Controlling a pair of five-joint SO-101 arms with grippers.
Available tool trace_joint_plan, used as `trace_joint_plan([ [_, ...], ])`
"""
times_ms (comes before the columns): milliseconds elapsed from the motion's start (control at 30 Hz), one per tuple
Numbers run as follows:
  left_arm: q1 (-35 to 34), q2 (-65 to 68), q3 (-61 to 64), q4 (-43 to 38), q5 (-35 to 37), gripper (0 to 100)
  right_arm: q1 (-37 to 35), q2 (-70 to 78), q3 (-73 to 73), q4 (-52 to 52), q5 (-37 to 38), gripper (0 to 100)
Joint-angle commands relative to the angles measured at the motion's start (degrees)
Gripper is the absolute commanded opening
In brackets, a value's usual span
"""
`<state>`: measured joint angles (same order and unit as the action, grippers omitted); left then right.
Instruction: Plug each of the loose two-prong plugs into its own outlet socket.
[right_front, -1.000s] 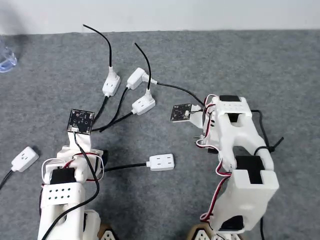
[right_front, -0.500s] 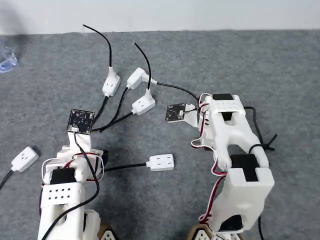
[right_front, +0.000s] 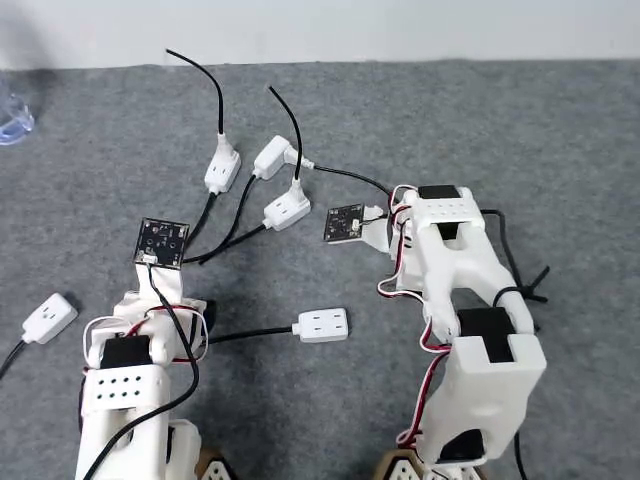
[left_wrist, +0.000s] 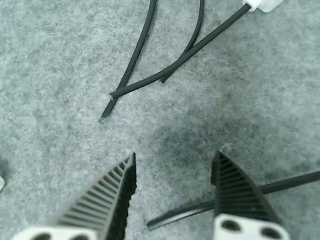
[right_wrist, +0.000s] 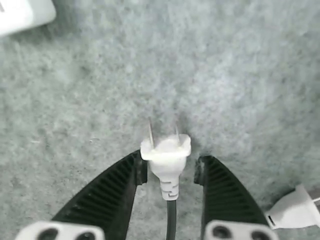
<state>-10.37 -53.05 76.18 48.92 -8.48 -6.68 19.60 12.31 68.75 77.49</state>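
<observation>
In the right wrist view a white two-prong plug (right_wrist: 165, 149) sits between my right gripper's (right_wrist: 171, 164) black fingers, which are closing on its body. Its prongs point away from the camera, just above the carpet, and its black cord (right_wrist: 171, 220) runs back toward it. From above, the right arm (right_front: 455, 255) hangs right of three white plug and socket pieces (right_front: 285, 208). A white outlet socket (right_front: 322, 323) lies between the arms, another socket (right_front: 48, 316) at far left. My left gripper (left_wrist: 175, 157) is open over bare carpet, near the cut ends of two black cords (left_wrist: 112, 95).
Grey carpet covers the table. A white block's corner (right_wrist: 25, 14) and another white plug (right_wrist: 295, 212) lie near the right gripper. A cord (left_wrist: 190, 210) runs under the left gripper's fingers. Black cords (right_front: 215, 90) trail toward the back wall. A clear object (right_front: 12, 115) sits at far left.
The right arm has swung left toward the cluster of white plugs, and its gripper has begun to close on a plug. The left arm has not moved.
</observation>
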Motion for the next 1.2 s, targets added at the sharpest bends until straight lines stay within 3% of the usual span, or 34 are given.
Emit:
trace_joint_plan([
  [0, 0.18, -0.97, -0.48, 0.26, -0.44, 23, -2.24, 1.10, 0.35, 0.22, 0.97, 13.2],
  [100, 0.18, -0.97, -0.48, 0.26, -0.44, 23, -2.24, 1.19, 0.62, 0.57, 0.97, 12.5],
  [267, 0.18, -0.97, -0.48, 0.35, -0.44, 23, -1.89, 1.19, 0.53, 4.53, 4.66, 2.6],
  [700, 0.18, -0.97, -0.48, 0.35, -0.44, 23, -0.84, 1.36, 0.79, 6.46, 4.75, 1.0],
  [933, 0.18, -0.97, -0.40, 0.35, -0.44, 23, -1.27, 1.80, 1.32, 5.93, 4.66, 10.2],
  [1033, 0.53, -0.97, -0.40, 0.35, -0.44, 23, -1.19, 1.80, 1.23, 5.76, 4.66, 0.0],
  [1167, 4.57, -1.05, -0.48, 0.70, -0.26, 23, -0.84, 1.45, 1.23, 5.76, 4.66, 1.1],
])
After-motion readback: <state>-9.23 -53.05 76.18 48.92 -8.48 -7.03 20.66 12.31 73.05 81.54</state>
